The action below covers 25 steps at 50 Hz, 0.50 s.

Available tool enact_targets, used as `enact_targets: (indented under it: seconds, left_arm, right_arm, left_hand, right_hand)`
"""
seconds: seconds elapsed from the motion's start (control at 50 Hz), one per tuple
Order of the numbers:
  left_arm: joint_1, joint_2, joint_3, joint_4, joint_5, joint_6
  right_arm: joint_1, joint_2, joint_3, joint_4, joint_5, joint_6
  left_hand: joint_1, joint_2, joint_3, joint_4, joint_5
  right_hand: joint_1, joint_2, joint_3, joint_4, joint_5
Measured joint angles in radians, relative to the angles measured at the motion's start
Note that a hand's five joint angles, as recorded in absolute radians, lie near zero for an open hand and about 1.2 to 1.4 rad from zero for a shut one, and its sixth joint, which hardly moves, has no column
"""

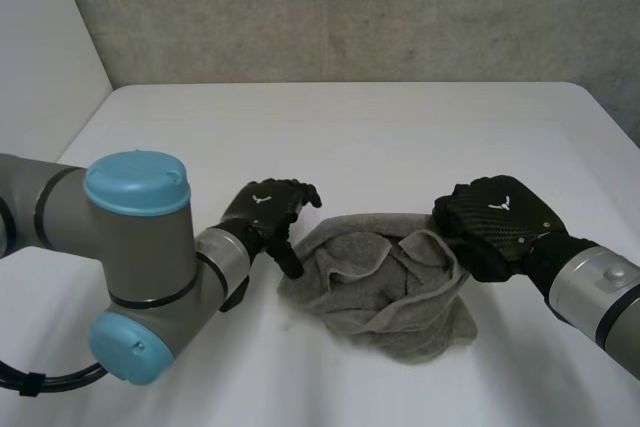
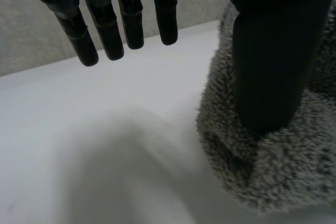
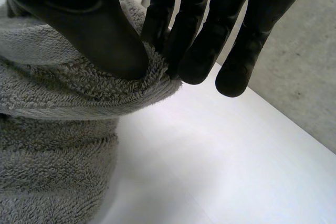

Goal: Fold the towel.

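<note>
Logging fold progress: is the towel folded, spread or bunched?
Bunched: the towel lies in a crumpled heap. The right hand pinches its edge; the thumb of the left hand rests on it.

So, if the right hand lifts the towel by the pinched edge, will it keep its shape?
Probably not: the towel lies crumpled in loose folds, so it should hang limp. Its thick looped pile likely keeps it from slipping between the fingers of the right hand. The left hand presses its other side with the thumb, possibly holding that side down.
</note>
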Motion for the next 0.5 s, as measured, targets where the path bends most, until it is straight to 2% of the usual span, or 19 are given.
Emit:
enact_targets:
  seconds: [0.06, 0.12, 0.26, 0.4, 0.46, 0.5]
  left_arm:
    - [-0.018, -0.01, 0.013, -0.015, 0.001, -0.011]
    - [-0.037, -0.018, 0.021, -0.028, 0.002, -0.021]
    - [-0.085, -0.054, 0.053, -0.048, 0.009, -0.062]
    - [-0.086, -0.09, 0.174, -0.062, 0.002, -0.092]
    - [-0.054, -0.083, 0.282, -0.08, -0.025, -0.092]
    - [-0.015, -0.058, 0.382, -0.098, -0.069, -0.091]
  right_arm:
    - [-0.001, 0.0, -0.001, 0.0, 0.021, -0.001]
    - [-0.001, 0.001, -0.004, -0.001, 0.037, -0.003]
    - [0.003, 0.014, -0.04, -0.006, 0.046, -0.008]
    - [0.011, 0.054, -0.159, -0.057, 0.048, -0.012]
    - [0.013, 0.065, -0.221, -0.135, 0.049, -0.011]
    - [0.013, 0.067, -0.262, -0.244, 0.049, -0.004]
  left_hand:
    - [0.038, 0.038, 0.038, 0.038, 0.038]
    - [0.164, 0.166, 0.166, 0.152, 0.149]
    - [0.706, 0.72, 0.718, 0.721, 0.712]
    - [0.776, 0.805, 0.803, 0.806, 0.79]
    - [0.781, 0.811, 0.81, 0.811, 0.797]
    - [0.79, 0.813, 0.811, 0.814, 0.802]
  right_hand:
    - [0.0, 0.0, 0.0, 0.0, 0.0]
    - [0.0, 0.0, 0.0, 0.0, 0.0]
    - [0.003, 0.0, 0.0, 0.0, 0.0]
    - [0.003, 0.0, 0.0, 0.0, 0.0]
    - [0.003, 0.0, 0.0, 0.0, 0.0]
    - [0.004, 0.0, 0.0, 0.0, 0.0]
